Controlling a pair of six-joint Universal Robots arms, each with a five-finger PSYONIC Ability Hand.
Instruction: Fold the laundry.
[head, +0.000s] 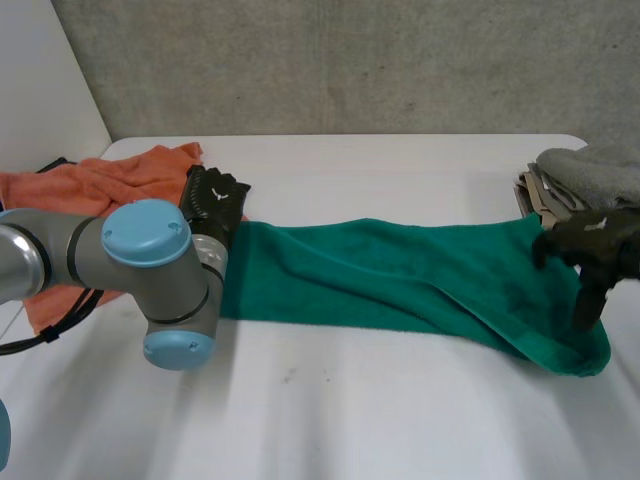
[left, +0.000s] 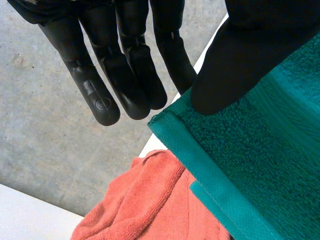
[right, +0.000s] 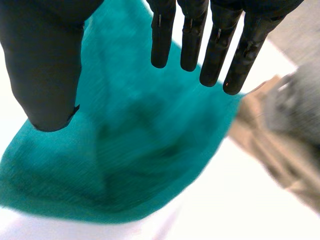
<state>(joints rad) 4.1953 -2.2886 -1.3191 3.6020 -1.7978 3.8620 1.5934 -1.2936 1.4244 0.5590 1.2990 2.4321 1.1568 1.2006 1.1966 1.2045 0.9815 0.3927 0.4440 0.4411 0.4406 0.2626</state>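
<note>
1. Green towel (head: 400, 280): lies lengthwise across the white table (head: 400, 420), somewhat rumpled, with one hand at each end.
2. Left hand (left: 125, 65): at the towel's left end, by its far corner. Fingers are straight and spread from the thumb, gripping nothing. The hemmed corner sits just beside the fingertips.
3. Right hand (right: 220, 45): over the towel's right end. Fingers are straight, thumb apart, holding nothing.
4. Orange towel (head: 100, 185): bunched beside the left hand.
5. Folded stack (head: 585, 175): grey and beige cloths near the right hand.
</note>
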